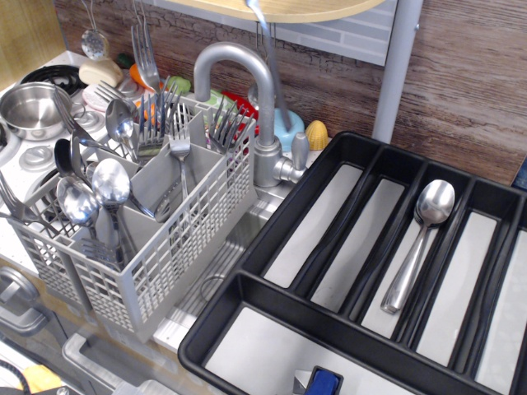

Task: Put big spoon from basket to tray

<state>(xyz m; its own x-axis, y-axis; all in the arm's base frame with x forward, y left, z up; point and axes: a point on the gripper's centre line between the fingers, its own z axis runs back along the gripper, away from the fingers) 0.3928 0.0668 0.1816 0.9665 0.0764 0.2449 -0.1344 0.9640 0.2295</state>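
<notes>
1. Above the frame's top edge, out of view, sits your gripper; you cannot tell how its jaws stand
2. Below it, a slender bright shaft hangs near-upright: likely the big spoon (258, 12), bowl unseen
3. Down and left of that lies the basket (181, 247)
4. Down and right waits the tray (247, 288), its compartments running away from you, so the spoon's long axis must tip to match
</notes>
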